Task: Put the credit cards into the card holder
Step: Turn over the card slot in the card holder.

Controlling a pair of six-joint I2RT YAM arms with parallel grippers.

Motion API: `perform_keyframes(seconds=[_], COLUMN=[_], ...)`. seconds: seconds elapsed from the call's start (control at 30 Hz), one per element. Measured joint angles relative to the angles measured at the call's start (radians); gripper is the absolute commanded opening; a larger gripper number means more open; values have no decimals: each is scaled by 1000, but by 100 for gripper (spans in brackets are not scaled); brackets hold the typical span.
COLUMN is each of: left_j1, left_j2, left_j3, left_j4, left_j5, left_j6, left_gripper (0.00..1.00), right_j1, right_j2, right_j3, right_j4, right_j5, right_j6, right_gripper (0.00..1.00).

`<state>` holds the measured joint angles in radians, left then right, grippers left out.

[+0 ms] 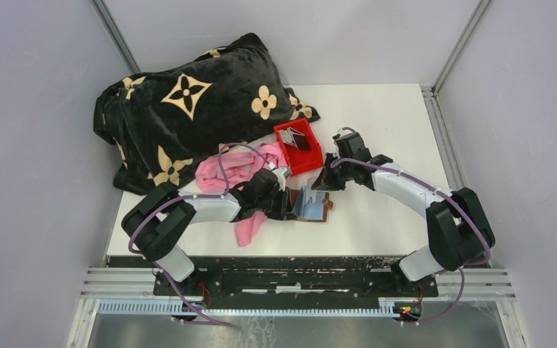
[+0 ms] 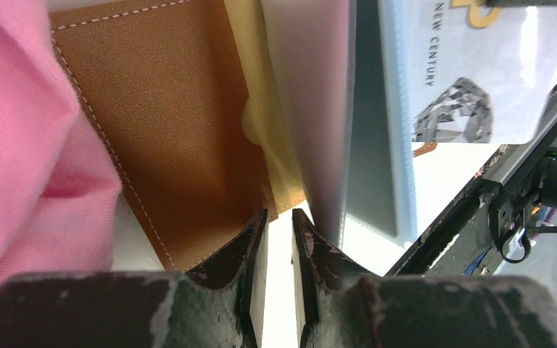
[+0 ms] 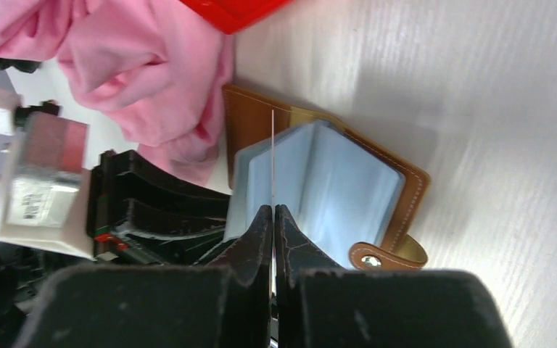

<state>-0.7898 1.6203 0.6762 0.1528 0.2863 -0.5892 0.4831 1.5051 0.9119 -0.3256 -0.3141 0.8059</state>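
Observation:
The brown card holder lies open on the table, its pale clear pockets fanned up and its snap tab at the side. My right gripper is shut on a thin card, seen edge-on, standing over the pockets. My left gripper is at the holder's left cover, jaws a narrow gap apart with only table showing between them. A pale printed card face shows beyond the pockets. More cards lie in the red bin.
A pink cloth lies bunched against the holder's left side, under my left arm. A black blanket with gold flowers fills the back left. The red bin stands just behind the holder.

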Motion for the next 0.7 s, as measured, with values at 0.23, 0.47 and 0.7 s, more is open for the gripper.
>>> perform_keyframes(seconds=[0.23,0.47,0.7], left_j1=[-4,-5,-4], left_j2=[-2,-26,-113], left_j3=[-10,-41,-77], left_j4=[17,36,-47], left_j5=[-14,-26,-87], left_j6=[-1,-3,-11], left_gripper=[25,26,32], right_j1=[25,41,50], right_j2=[2,50,92], right_j3=[69,60,2], right_j4=[-20,-24,19], right_j5=[0,-2,-18], right_j6=[-26,-34,-25], right_gripper=[1,1,1])
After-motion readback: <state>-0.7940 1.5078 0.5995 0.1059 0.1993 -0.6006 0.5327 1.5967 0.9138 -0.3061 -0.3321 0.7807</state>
